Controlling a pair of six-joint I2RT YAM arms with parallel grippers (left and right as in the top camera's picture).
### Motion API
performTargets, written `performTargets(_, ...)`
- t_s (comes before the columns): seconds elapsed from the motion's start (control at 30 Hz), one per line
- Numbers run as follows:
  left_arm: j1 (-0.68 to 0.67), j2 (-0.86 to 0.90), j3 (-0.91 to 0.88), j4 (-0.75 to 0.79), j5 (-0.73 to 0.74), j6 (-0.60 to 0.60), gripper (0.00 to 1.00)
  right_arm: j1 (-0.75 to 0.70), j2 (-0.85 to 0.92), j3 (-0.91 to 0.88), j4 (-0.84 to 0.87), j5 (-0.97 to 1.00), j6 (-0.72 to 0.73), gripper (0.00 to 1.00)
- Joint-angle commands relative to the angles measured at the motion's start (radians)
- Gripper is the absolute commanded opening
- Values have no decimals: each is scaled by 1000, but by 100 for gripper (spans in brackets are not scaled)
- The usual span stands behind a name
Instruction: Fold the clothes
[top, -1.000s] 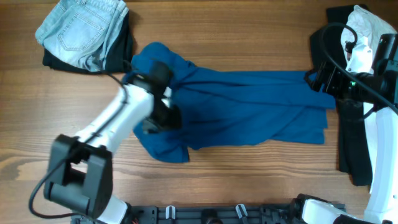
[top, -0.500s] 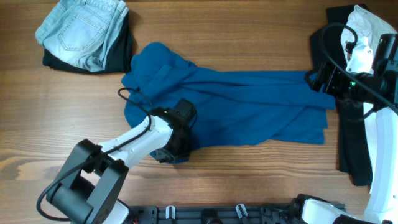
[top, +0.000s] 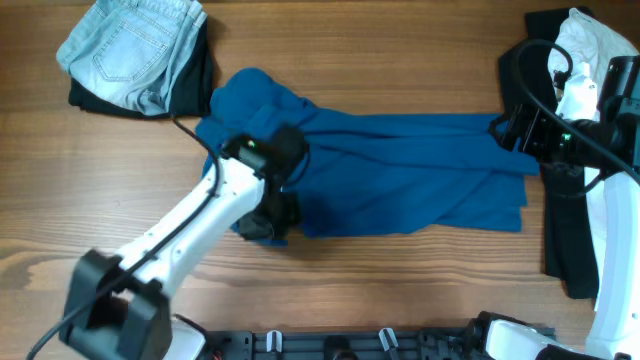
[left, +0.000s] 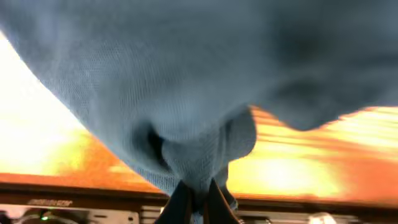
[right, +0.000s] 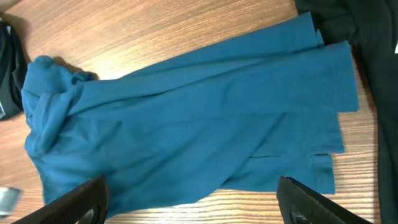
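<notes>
The clothes in play are a large deep-blue shirt (top: 400, 170), spread crumpled across the middle of the table. My left gripper (top: 270, 215) is at the shirt's lower-left corner. In the left wrist view its fingers (left: 181, 200) are shut on a bunched fold of the blue shirt (left: 205, 93), which hangs over the camera. My right gripper (top: 520, 130) hovers over the shirt's right end. The right wrist view shows the shirt (right: 186, 118) below it, and my right gripper (right: 191, 186) stands wide open with nothing in it.
Pale-blue denim (top: 135, 45) lies on a black piece (top: 195, 85) at the back left. A white tee (top: 590, 40) and black cloth (top: 565, 230) lie along the right edge, partly under my right arm. A rack (top: 340, 345) runs along the front edge.
My left gripper dropped onto the shirt's lower-left corner, shut on it and drew it up and inward. That corner no longer juts toward the front edge. The right arm stayed still.
</notes>
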Motion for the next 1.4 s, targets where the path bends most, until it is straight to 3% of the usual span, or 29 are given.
performTargets(0.0, 6, -32, 84, -6, -63, 55, 4, 7, 13, -1, -2, 6, -8, 87)
performTargets(0.23, 25, -32, 85, 251, -326, 107, 4, 8, 69, -2, -25, 6, -15, 86)
performTargets(0.37, 64, -32, 85, 433, -327, 106, 4, 8, 70, -2, -23, 6, -14, 85)
performTargets(0.47, 84, -32, 85, 513, -327, 106, 4, 8, 69, -4, -45, 64, 2, 78)
performTargets(0.63, 132, -32, 85, 499, -323, 103, 4, 8, 34, -153, -40, 190, 99, 78)
performTargets(0.87, 201, -32, 85, 496, -283, 103, 4, 7, 5, -490, 235, 240, 281, 78)
performTargets(1.07, 231, -36, 85, 492, -283, 103, 4, 5, 5, -525, 324, 361, 328, 84)
performTargets(1.37, 232, -36, 85, 491, -286, 103, 4, -111, 35, -591, 467, 334, 325, 81)
